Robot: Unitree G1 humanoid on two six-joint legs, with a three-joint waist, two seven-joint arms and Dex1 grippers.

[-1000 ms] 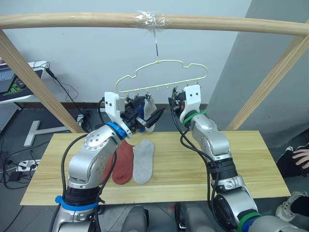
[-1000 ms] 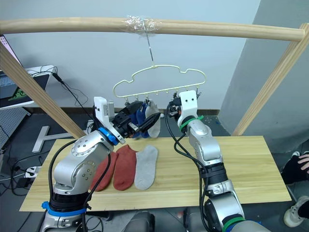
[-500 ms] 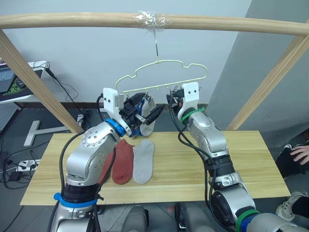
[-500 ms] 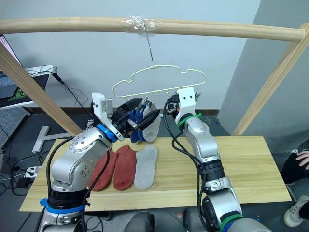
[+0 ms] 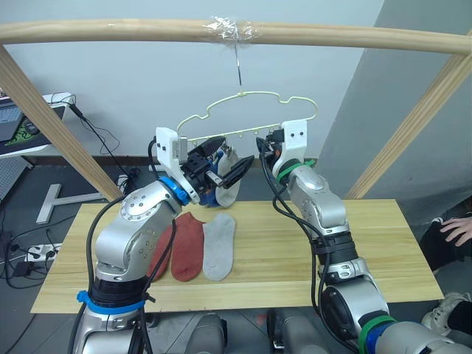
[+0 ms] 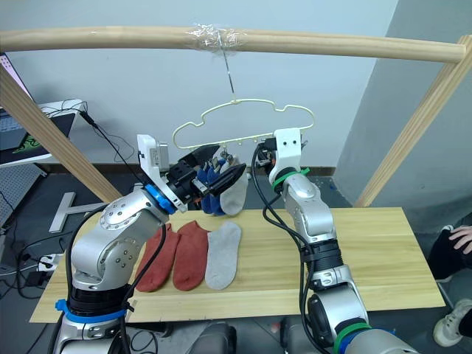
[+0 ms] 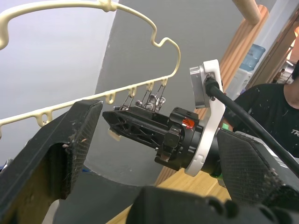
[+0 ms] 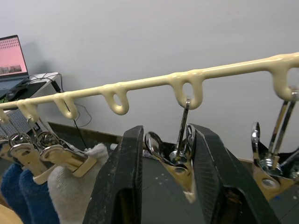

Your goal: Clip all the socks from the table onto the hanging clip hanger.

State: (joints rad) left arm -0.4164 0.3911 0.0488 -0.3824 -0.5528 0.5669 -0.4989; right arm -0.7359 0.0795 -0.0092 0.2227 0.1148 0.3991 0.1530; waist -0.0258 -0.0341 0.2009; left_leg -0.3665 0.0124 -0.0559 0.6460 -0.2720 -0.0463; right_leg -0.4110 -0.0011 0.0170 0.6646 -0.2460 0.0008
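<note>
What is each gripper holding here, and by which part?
The right gripper straddles an empty metal clip by its handles. The left gripper is open, holding nothing.

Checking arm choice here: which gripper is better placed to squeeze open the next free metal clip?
Right. The right gripper already has its open black fingers either side of a free metal clip on the pale yellow-green wire hanger; the left gripper is open beside the hung socks.

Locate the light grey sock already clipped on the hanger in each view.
Left eye view: the hanging light grey knit sock sits below the pale yellow-green wire clip hanger, just past the left claw.
Right eye view: same sock, between the two arms.
Left wrist view: not in it.
Right wrist view: its pale top, in a clip beside the blue socks.
Shared landmark: the hanger's lower bar.
</note>
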